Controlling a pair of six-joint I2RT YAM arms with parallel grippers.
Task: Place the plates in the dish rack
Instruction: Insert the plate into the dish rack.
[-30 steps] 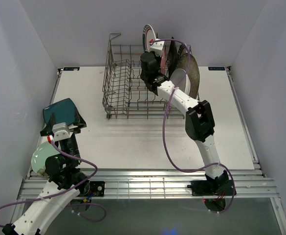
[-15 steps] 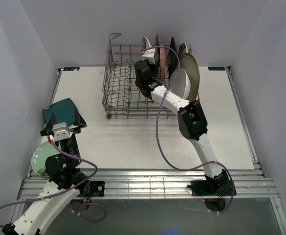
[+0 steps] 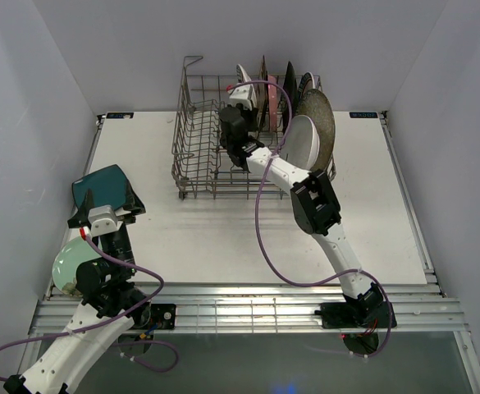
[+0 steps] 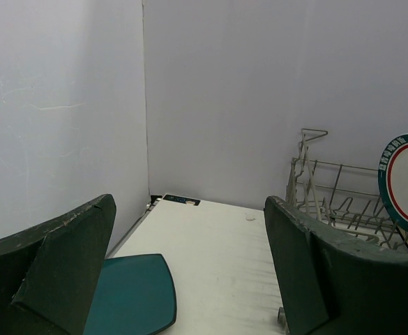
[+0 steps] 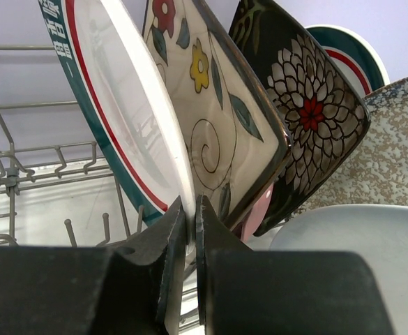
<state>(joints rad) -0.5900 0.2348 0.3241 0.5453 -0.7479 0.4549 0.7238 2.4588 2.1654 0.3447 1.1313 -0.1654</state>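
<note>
Right gripper: the right gripper [image 5: 191, 209] is closed on the lower rim of a round plate with a teal rim [image 5: 113, 91]. Its fingers [image 5: 158, 244] pinch the edge with almost no gap between them.
Held plate: it stands on edge inside the dish rack [image 3: 197, 152], in the far middle part. It is the leftmost of the row of standing plates. Whether its bottom sits between the tines cannot be told.
Row behind it: a cream floral plate [image 5: 210, 105] stands just beside the held plate. Next come a black floral plate [image 5: 305, 105] and a second teal-rimmed plate [image 5: 357, 56]. All are on edge and leaning.
Pink plate: only part of the pink plate [image 5: 256, 209] shows, low between the cream and black ones.
Right end of rack: a speckled grey plate [image 3: 322, 111] stands on edge, with a white plate [image 3: 304, 141] leaning in front of it.
Left gripper: the left gripper [image 4: 190, 209] has its jaws spread wide and grips nothing.
Left gripper position: it hangs above a teal square plate [image 4: 130, 296], which lies flat at the left edge of the table [image 3: 182, 230], well apart from the rack.
Other plate outside the rack: a pale green plate [image 3: 71, 267] lies at the near left corner, partly hidden by the left arm. Contact with the teal square plate cannot be told.
</note>
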